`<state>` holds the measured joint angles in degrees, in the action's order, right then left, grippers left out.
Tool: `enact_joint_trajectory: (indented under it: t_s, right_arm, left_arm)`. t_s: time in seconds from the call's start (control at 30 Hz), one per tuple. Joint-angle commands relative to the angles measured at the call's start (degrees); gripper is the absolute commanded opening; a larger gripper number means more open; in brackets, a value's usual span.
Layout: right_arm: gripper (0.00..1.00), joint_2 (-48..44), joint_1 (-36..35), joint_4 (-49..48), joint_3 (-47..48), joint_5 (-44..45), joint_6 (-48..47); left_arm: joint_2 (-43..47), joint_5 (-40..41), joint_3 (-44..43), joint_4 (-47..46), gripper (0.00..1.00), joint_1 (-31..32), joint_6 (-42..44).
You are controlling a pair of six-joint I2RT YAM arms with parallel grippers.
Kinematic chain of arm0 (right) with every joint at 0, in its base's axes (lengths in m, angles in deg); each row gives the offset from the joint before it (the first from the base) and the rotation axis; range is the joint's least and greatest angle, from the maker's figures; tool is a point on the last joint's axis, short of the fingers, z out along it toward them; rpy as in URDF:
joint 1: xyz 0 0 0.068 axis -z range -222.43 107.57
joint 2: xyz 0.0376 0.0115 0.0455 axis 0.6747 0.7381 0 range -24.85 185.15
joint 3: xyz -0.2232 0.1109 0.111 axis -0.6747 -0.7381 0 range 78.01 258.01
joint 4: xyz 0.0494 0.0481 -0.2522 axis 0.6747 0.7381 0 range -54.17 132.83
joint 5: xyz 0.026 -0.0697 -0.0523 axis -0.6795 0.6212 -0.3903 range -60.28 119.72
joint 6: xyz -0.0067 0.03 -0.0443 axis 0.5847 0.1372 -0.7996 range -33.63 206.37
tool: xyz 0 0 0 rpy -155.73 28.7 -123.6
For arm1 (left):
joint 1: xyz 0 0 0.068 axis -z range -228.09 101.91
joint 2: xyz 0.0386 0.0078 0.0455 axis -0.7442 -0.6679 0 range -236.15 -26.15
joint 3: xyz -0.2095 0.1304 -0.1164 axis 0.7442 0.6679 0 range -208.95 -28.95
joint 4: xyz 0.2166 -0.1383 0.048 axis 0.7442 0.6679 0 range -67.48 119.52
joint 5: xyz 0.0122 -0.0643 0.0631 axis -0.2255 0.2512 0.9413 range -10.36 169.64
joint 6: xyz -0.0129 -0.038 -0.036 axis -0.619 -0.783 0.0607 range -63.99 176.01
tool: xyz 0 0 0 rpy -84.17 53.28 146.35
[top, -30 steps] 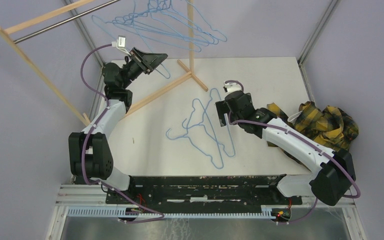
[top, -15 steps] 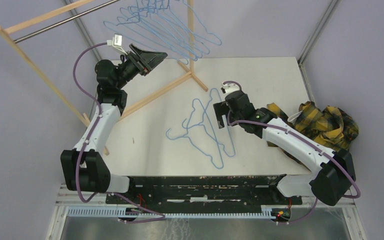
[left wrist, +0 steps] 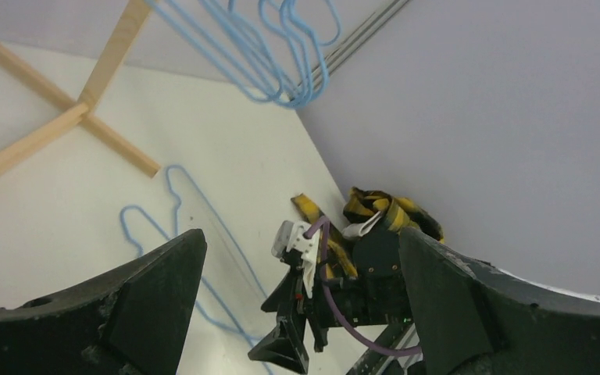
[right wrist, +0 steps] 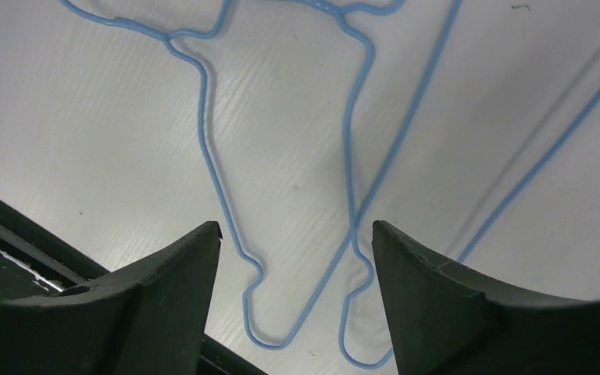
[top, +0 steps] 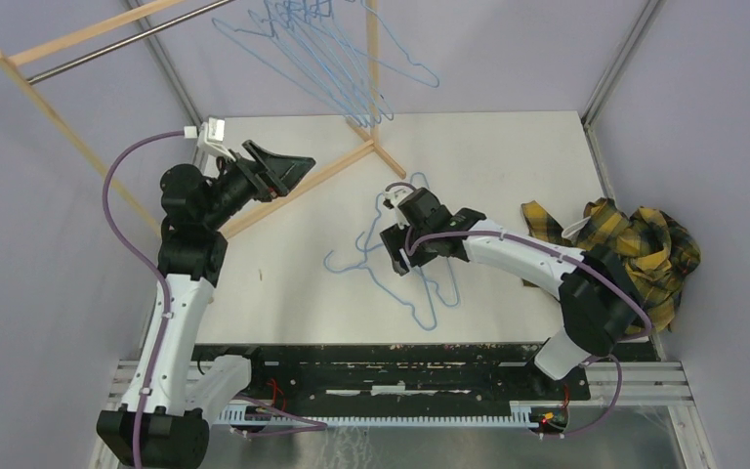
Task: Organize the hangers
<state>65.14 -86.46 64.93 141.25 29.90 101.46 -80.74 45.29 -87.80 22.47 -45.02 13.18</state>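
Several light-blue wire hangers hang bunched on the rack's rod at the top; their lower corners also show in the left wrist view. More hangers lie overlapped on the white table. My right gripper hovers low over them, open, and in its wrist view two hanger corners lie on the table between its fingers. My left gripper is open and empty, in the air below and left of the hung hangers, pointing right.
The wooden rack with a metal rod stands at the back left, and its cross-shaped foot lies on the table. A yellow plaid cloth is heaped at the right edge. Purple cables loop off both arms.
My left gripper opened and drew back down and left from the rack; the hangers there swing freely. My right gripper moved left and down over the hangers on the table.
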Motion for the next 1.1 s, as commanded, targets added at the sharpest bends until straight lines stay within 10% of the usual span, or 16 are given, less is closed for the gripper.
enact_joint_trajectory:
  t_s: [0.0,0.9,1.07]
  right_arm:
    - [0.78,3.6,-2.7,-3.1,5.8,-3.0,-0.1]
    - [0.57,25.1,-9.1,-5.9,17.1,1.6,3.0]
    - [0.37,27.3,-9.3,-5.9,18.0,2.6,3.8]
  left_arm:
    - [3.7,1.7,3.7,8.9,0.99,-0.2,5.7]
    - [16.4,2.1,19.9,13.6,0.99,-0.2,6.5]
    - [17.8,1.7,21.1,14.3,0.99,-0.2,6.6]
